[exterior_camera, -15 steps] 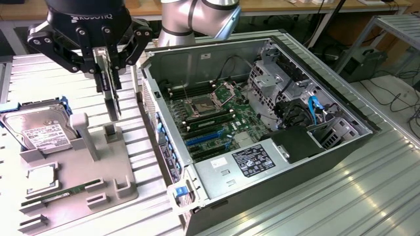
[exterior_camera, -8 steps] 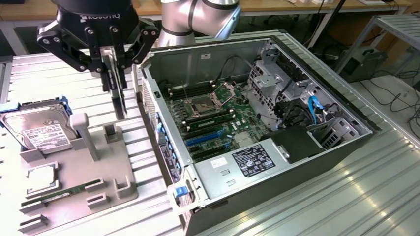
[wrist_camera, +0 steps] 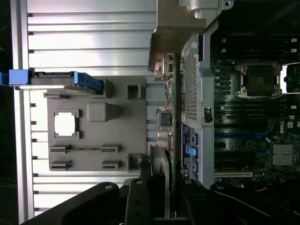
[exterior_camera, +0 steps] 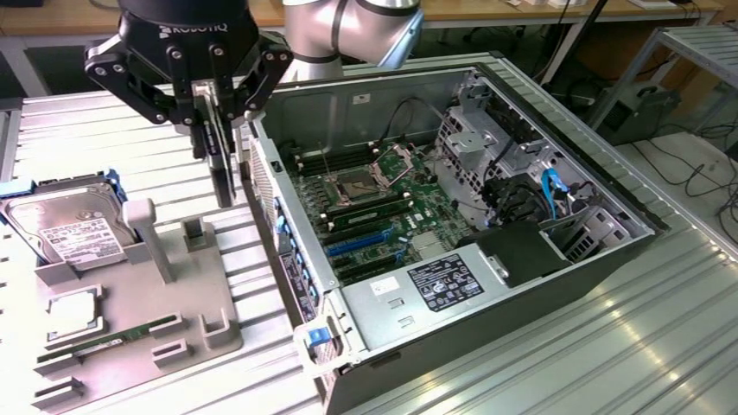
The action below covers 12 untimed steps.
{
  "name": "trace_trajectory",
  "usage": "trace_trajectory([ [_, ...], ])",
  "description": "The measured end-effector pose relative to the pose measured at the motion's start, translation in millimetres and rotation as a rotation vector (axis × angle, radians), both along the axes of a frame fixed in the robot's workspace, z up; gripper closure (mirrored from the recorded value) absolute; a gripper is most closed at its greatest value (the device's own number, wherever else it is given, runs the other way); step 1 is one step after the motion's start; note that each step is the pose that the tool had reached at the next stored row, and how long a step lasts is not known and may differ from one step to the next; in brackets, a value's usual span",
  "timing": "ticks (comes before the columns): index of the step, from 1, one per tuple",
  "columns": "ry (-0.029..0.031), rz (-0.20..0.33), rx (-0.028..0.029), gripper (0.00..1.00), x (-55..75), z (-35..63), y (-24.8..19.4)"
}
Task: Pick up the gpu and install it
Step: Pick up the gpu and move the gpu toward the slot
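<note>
Your hand [exterior_camera: 217,117] is clamped narrow on the gpu [exterior_camera: 223,169], fingers pinching its upper edge. The card hangs upright and edge-on, a dark thin strip clear of every surface.

Position: the gpu is in the air between the grey holder tray [exterior_camera: 127,320] and the open tower case [exterior_camera: 496,242]. It is just beside the case's rear wall, on the tray side and not inside the case.

In the wrist view the gpu [wrist_camera: 161,173] runs out from between the hand's fingers [wrist_camera: 136,201], with the tray's edge below on one side and the perforated case wall on the other.

On the tray: the hard drive [exterior_camera: 64,225] stands in its blue carrier, the processor chip [exterior_camera: 72,307] lies flat, and the RAM stick [exterior_camera: 110,337] sits in its groove.

Inside the case, the blue slots [exterior_camera: 363,242] on the board are bare. Tray and case both rest on the ribbed metal worktop [exterior_camera: 645,346].
</note>
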<state>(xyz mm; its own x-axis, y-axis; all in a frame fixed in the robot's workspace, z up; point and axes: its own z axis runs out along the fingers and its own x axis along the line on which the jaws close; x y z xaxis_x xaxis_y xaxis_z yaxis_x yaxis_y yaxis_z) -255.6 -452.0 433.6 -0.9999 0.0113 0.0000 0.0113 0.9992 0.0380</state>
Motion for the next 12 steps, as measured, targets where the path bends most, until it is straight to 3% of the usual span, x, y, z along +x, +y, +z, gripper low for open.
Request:
trace_trajectory([
  [12, 0.0001, 0.0, 0.0, 0.72, 13.7, 0.0, 0.0],
])
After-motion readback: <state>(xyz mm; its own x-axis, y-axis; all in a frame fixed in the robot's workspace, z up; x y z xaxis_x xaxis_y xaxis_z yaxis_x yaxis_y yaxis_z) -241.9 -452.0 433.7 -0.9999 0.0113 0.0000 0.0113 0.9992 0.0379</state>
